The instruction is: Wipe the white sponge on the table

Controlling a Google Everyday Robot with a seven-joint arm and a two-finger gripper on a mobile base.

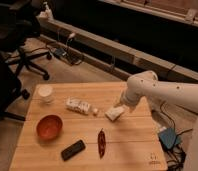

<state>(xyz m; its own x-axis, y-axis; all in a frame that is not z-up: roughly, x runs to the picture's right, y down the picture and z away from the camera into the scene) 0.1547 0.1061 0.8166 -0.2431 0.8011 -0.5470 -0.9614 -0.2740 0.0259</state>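
The white sponge [114, 113] lies flat on the light wooden table [132, 150], right of centre near the far edge. My gripper [121, 105] is at the end of the white arm that reaches in from the right. It is directly above and behind the sponge's right end, well clear of it. It does not touch the sponge.
On the table are a white cup [45, 93], a white packet with dark markings [78, 105], an orange bowl [49, 126], a black phone [73, 149] and a red chili [101, 142]. An office chair [27, 55] stands at far left. A blue box [168, 137] lies on the floor at right.
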